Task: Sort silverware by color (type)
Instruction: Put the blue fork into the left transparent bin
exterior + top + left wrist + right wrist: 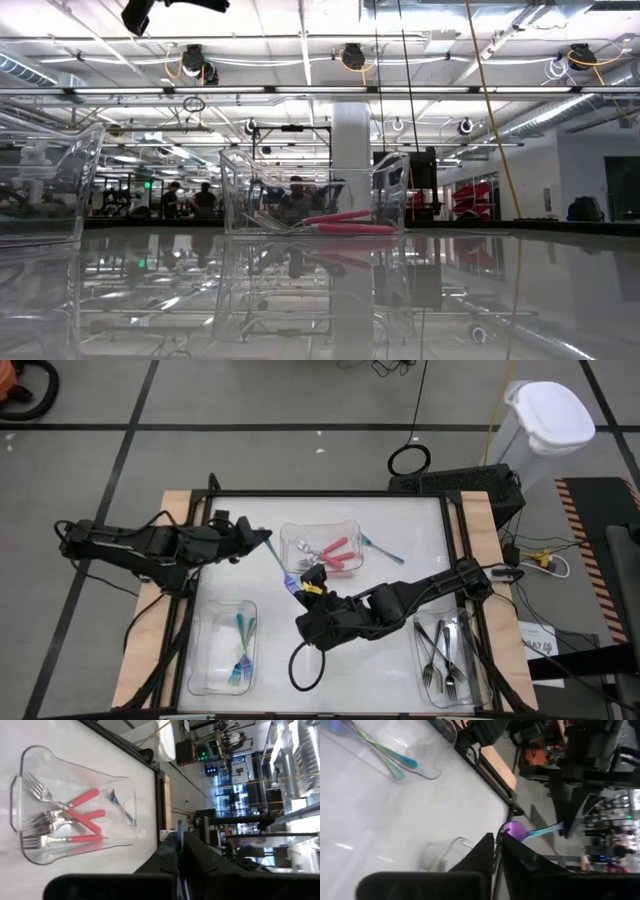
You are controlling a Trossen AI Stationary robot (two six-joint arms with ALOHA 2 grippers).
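A slim blue spoon (280, 560) with a purple-sheened bowl hangs over the table's middle, spanning between my two grippers. My left gripper (266, 538) is shut on its far end, and my right gripper (300, 584) is at its near end. The far middle tray (345, 525) holds red-handled forks (82, 815). Teal utensils (241, 645) lie in the near left tray (205, 660), and grey metal ones (445, 650) lie in the near right tray (425, 675). One teal utensil (381, 547) lies on the table just right of the middle tray. My left gripper pinches the spoon's handle end (179, 826) between its two fingers, coming from the table's left and slanting a little down. The spoon is lifted clear of the table. My right gripper has the spoon's bowl end (512, 829) at its fingertips (487, 845), coming from the table's right and near side. The handle (542, 831) runs away from it to the left gripper.
The three clear trays stand on the white table (395, 520), one far in the middle and two near the front corners. A black cable loop (305, 665) lies under my right arm. The low view shows the middle tray (315, 190) with pink handles (345, 226) inside.
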